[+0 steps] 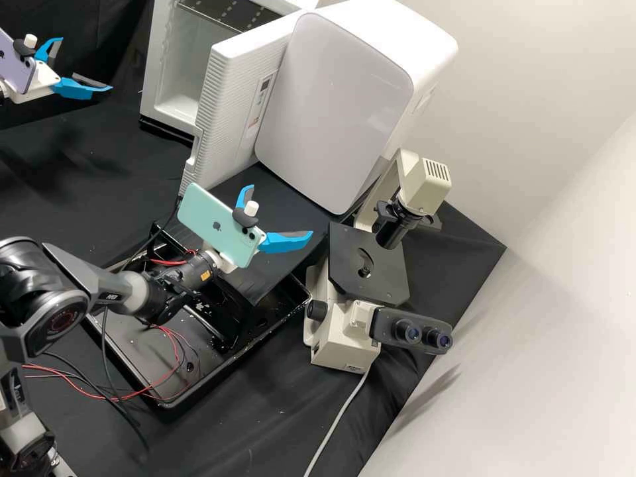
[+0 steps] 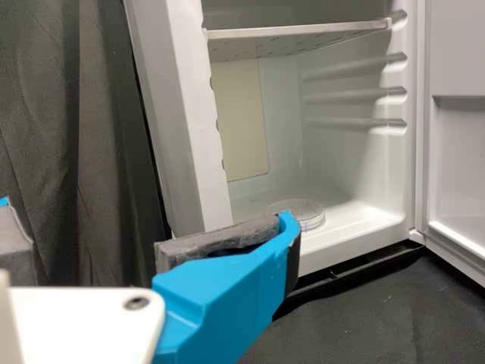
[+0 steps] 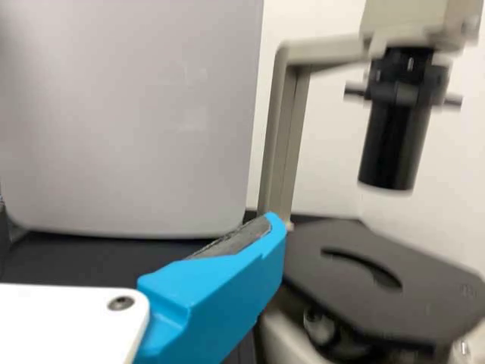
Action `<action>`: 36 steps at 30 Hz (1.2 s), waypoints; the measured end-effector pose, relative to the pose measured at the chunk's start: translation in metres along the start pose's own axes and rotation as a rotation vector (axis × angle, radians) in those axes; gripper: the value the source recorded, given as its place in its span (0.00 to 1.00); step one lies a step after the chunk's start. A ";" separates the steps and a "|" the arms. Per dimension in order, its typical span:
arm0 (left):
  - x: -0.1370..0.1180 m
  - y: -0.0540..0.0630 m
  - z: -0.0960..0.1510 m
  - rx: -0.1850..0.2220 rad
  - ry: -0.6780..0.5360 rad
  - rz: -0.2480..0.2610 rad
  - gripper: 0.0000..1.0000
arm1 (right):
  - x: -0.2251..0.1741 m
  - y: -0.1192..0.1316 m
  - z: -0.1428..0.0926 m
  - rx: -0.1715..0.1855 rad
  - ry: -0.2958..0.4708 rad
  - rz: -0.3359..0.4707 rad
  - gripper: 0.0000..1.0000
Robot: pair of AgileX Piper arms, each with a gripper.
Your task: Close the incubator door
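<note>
Nearest the camera, the joints of the right arm crowd the lower left of the high view, above the cloth-covered bench. Across the bench stands a big white box with a smooth, rounded front. Beside it, partly behind, is the incubator, its interior exposed.

The incubator's door stands wide open, upright, its ribbed face turned toward the high camera and its far part overlapped by the box. The left wrist view shows the door's inner face meeting the incubator at the hinge side.

In the high view a microscope sits right of a shallow black tray; the right arm reaches over the tray.

The left gripper, its fingers spread, hangs at the upper left, near the incubator's mouth and apart from the door, which lies right of it. The right gripper, also spread, is on the near side of the door and box, between them and the tray, pointing toward the microscope. Each carries a phone: mint on the right one, lilac on the left.

Inside the incubator is a wire-thin shelf; a clear dish rests on its floor.
</note>
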 end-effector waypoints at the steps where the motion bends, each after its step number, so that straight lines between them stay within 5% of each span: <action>1: 0.000 0.000 0.000 0.000 0.000 0.000 1.00 | 0.004 0.003 -0.002 0.000 0.013 0.014 0.00; 5: 0.000 0.000 0.000 0.000 0.000 0.000 1.00 | 0.021 0.007 -0.011 -0.008 0.055 0.044 0.00; 13: 0.000 0.000 0.000 0.000 0.000 0.000 1.00 | 0.064 0.006 -0.038 -0.081 0.172 0.082 0.00; 25: 0.000 0.000 0.000 0.000 0.000 0.000 1.00 | 0.118 -0.005 -0.065 -0.165 0.268 0.032 0.00; 36: 0.000 0.000 0.000 0.000 0.000 0.000 1.00 | 0.134 -0.009 -0.098 -0.177 0.332 0.018 0.00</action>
